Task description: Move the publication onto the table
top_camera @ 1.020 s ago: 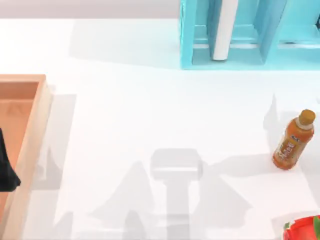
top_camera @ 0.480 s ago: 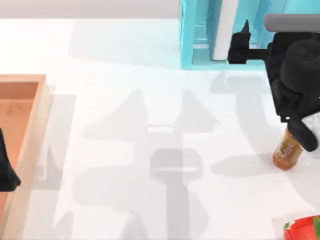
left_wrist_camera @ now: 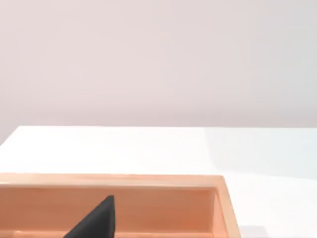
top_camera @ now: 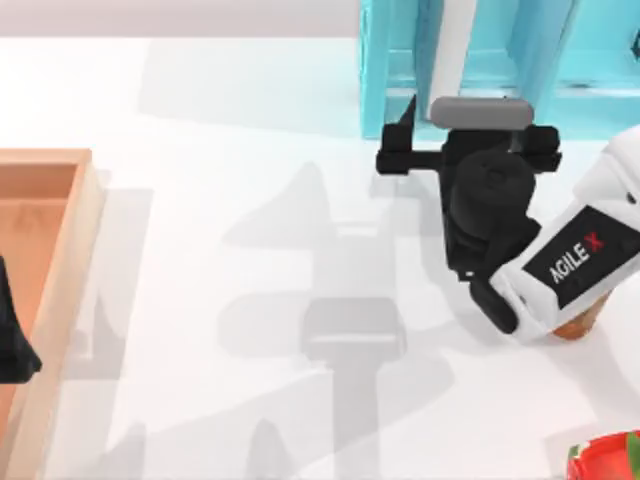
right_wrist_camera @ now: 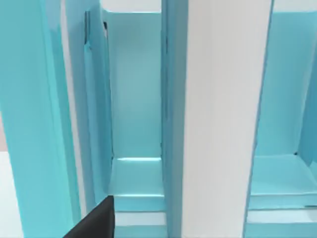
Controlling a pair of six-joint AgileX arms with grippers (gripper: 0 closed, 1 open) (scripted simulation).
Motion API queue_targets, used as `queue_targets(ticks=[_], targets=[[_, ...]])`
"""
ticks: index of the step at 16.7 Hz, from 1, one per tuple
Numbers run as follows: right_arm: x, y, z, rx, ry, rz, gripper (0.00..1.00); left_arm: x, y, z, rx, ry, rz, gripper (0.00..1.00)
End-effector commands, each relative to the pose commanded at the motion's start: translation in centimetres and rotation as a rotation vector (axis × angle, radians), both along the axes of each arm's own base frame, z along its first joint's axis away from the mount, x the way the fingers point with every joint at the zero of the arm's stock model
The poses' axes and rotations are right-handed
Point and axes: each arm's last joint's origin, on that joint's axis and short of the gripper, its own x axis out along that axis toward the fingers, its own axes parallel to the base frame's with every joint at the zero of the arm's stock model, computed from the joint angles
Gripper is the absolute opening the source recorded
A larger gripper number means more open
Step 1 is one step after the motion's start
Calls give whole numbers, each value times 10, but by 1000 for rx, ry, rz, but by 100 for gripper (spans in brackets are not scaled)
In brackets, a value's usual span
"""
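The publication [top_camera: 452, 55] stands upright in the turquoise shelf unit [top_camera: 375, 80] at the back of the table [top_camera: 230, 250], white page edges facing out. My right gripper [top_camera: 468, 125] hovers just in front of it, open, pointing into the shelf, one finger [top_camera: 406, 120] left of the book. In the right wrist view the page edges [right_wrist_camera: 225, 119] and teal cover [right_wrist_camera: 173, 119] are close ahead, with one fingertip [right_wrist_camera: 96, 223] low beside them. Nothing is held. My left gripper [top_camera: 14, 345] is parked open over the tray at the left edge, its fingertip [left_wrist_camera: 99, 218] showing.
A light wooden tray [top_camera: 70, 260] with a raised rim lies at the left. An orange bottle [top_camera: 578, 325] stands at the right, mostly covered by my right arm. A red object [top_camera: 605, 458] sits at the front right corner.
My right arm came into view from the right, then moved left and toward the front, its gripper now facing the book. It now covers most of the bottle. The left arm stayed still.
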Motion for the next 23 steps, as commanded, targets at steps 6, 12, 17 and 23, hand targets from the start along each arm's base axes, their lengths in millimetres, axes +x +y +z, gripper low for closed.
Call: queue_targets(ticks=[6,12,17,23], targets=[[1,0,-3,0,1,-3,100,0,0,0,0,0,0,100],[29,9,-3,3,-3,1,100,0,0,0,0,0,0,100],[76,7,-3,2,-3,0,100,0,0,0,0,0,0,100],[100,-2,-3,2,-3,0,100,0,0,0,0,0,0,100]])
